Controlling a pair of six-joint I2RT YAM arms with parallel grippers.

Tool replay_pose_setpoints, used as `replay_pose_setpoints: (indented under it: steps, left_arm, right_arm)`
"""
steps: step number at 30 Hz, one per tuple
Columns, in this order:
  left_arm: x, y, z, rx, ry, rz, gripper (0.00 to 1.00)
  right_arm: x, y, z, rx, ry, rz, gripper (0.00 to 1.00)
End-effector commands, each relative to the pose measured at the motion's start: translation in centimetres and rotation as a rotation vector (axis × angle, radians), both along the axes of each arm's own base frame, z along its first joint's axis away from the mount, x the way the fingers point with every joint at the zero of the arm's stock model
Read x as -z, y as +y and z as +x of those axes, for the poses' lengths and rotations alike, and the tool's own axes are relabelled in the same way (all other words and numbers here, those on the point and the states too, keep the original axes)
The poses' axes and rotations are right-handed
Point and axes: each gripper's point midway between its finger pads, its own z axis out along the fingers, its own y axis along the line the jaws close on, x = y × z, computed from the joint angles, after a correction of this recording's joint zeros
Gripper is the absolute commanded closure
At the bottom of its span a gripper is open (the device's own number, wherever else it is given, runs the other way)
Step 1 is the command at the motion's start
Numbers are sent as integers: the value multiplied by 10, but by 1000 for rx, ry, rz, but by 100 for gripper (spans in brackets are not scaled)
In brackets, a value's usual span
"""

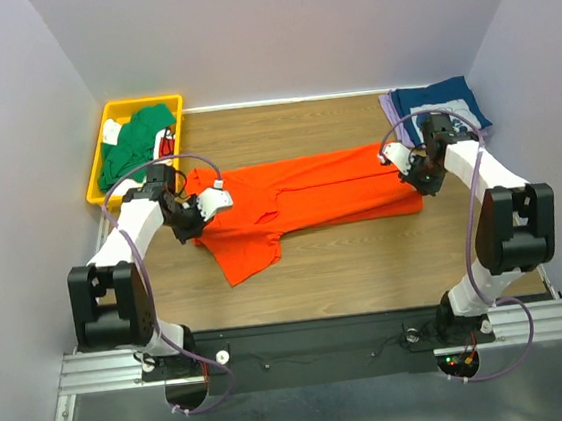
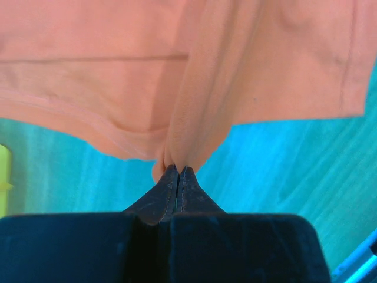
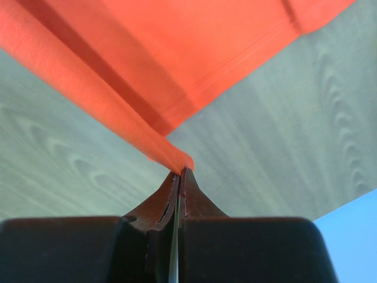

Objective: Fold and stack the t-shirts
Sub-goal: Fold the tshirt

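- Top view: I have the orange shirt [image 1: 310, 202] laid out across the middle of the table [image 1: 369, 282]. The left gripper [image 1: 198, 219] has its left end and the right gripper [image 1: 421, 181] has its right end.
  - My main worry is uneven travel. If one arm leads the other, the cloth will skew and the fold will come out crooked.
  - The part of the shirt that spreads toward the lower left could also drag and bunch.
  - Both arms reach forward with bent elbows, wrists turned in toward the shirt.
  - The green shirt [image 1: 137, 135] sits in the yellow bin [image 1: 97, 185] at upper left, and the navy shirt [image 1: 441, 103] lies at upper right.
- Left wrist view: the left gripper [image 2: 178, 171] has its jaws pressed together on a gathered pleat of the orange shirt [image 2: 265, 59], which fans out across the top of the frame.
  - The bite is only at the very tips, so I judge that a hard pull could tug the pleat free.
- Right wrist view: the right gripper [image 3: 180, 172] pinches a thin folded ridge of the orange shirt [image 3: 177, 47], which runs off toward the upper left over the table [image 3: 283, 147].
  - So little cloth sits between the tips that tension from the other arm could slide it out, dropping that end.
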Motion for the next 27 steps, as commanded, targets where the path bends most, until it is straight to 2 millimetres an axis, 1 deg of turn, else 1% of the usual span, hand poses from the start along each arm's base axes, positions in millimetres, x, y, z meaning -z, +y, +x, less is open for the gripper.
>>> replay_pose_setpoints:
  steps: [1,2,3,4,5,6,7,10,11,12,13,14,15,16,18,19,23,24,25,26,27]
  left_arm:
    - [-15,-7,24,1,4,-57,100]
    - [-21,-8,34,-3,-10,-66,100]
    - [-22,-9,39,-6,-12,-75,100]
    - [-17,-8,43,-17,10,-79,100]
    - [-22,-7,52,-23,-11,-82,100]
    - [-22,-7,57,-28,-13,-90,100]
    - [-19,-6,63,-35,-1,-92,100]
    - [-10,-4,70,-48,19,-91,100]
    - [-3,-4,72,-51,34,-91,100]
    - [2,-2,73,-62,41,-84,100]
    - [6,-1,75,-68,48,-85,100]
    - [12,-1,77,-72,55,-85,100]
    - [14,-1,79,-82,56,-86,100]
    - [18,-1,79,-89,64,-88,100]
    - [22,0,84,-101,52,-86,100]
    - [23,11,87,-139,49,-90,100]
    - [31,14,93,-166,51,-86,100]
    - [32,13,95,-173,49,-92,100]
    - [32,13,95,-179,49,-93,98]
    - [32,13,95,-184,48,-93,92]
    - [29,14,97,-191,47,-95,87]
  right_arm:
    - [-11,-4,32,3,-38,5,99]
    - [-12,-4,38,4,-42,5,100]
    - [-9,-4,42,3,-36,6,99]
    - [-9,-5,53,1,-41,4,99]
    - [-5,-5,57,1,-34,5,99]
    - [-3,-5,61,4,-32,6,99]
    - [2,-6,69,5,-24,5,99]
    - [11,-5,79,13,-7,13,99]
    - [10,-4,86,17,-17,19,99]
    - [20,-2,88,26,4,35,99]
    - [23,-1,91,31,8,38,99]
    - [20,-1,98,36,-6,44,100]
    - [24,0,101,46,-1,51,100]
    - [31,1,102,58,15,58,99]
    - [34,1,109,65,6,62,100]
    - [38,2,110,77,10,68,99]
    - [35,6,120,102,-13,90,98]
    - [34,8,123,114,-19,101,96]
    - [32,8,124,121,-26,103,92]
    - [29,8,126,129,-34,102,81]
    - [26,7,127,151,-40,102,58]
